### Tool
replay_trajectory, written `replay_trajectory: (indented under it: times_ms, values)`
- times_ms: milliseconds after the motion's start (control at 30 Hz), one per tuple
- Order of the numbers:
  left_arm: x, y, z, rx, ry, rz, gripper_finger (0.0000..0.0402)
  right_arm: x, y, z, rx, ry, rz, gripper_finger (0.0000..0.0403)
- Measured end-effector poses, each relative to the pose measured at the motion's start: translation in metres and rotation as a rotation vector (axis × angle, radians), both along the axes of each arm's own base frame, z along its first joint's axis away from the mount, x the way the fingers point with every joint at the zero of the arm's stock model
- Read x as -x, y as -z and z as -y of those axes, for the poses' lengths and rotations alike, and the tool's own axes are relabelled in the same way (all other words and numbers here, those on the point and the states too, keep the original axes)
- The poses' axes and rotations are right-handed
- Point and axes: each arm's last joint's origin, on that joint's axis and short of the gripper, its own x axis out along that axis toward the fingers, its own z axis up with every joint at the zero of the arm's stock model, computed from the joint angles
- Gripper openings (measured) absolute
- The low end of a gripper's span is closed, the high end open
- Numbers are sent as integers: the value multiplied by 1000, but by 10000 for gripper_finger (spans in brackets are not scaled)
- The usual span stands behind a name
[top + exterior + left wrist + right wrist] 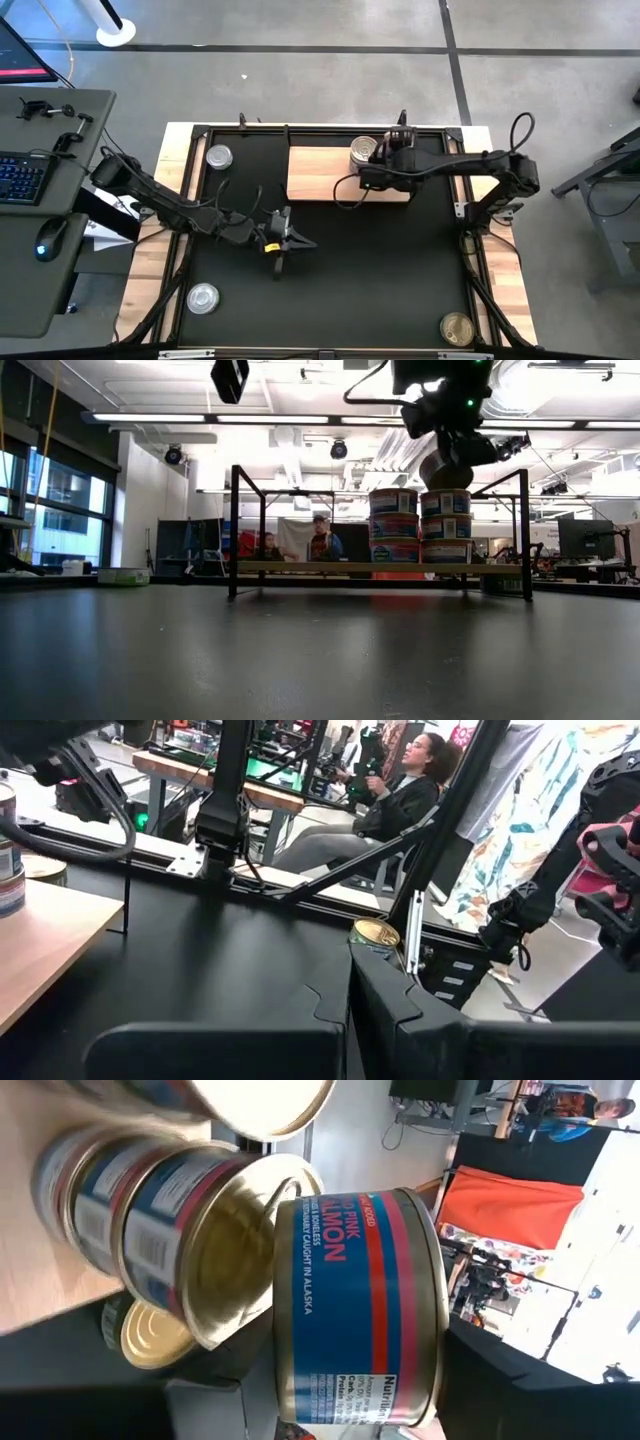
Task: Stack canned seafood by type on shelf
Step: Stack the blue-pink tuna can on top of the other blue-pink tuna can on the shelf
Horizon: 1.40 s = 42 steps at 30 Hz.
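The shelf is a pale wood board at the far side of the black mat. Two stacks of blue-labelled cans stand on it, a left stack and a right stack. My right gripper reaches in from the table's right and is shut on a pink salmon can right over the right stack's gold top lid. Whether the can touches that lid I cannot tell. Loose cans rest on the mat. My left gripper waits shut over the middle of the mat. My right gripper holds the pink salmon can, whose blue and red label fills the space between the fingers. The can hides the pads, so which part they are on does not show. The arm comes level from the table's right. The can sits tilted above the right stack.
A black frame runs around the mat, with posts at the far edge. The near half of the mat is bare except for the two corner cans. A desk with a keyboard stands left of the table. People sit in the room beyond.
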Motion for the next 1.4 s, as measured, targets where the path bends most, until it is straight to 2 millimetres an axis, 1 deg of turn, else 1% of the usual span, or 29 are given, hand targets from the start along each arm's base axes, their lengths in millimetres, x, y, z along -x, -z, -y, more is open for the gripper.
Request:
replay_trajectory:
  times_ms: [100,300,567,1267,1400]
  values:
    - [0,0,0,2,0,-1,0,-2,0,4,-8,8,29,193]
    - [0,1,0,31,-4,-8,0,-2,1,5,-98,24,58,196]
    - [0,1,0,30,-11,-11,0,-2,1,4,-96,48,94,198]
    - [0,4,-1,19,-23,-36,0,-2,2,3,-113,32,69,200]
    - [0,4,-1,19,-23,-37,0,-2,3,2,-142,33,75,215]
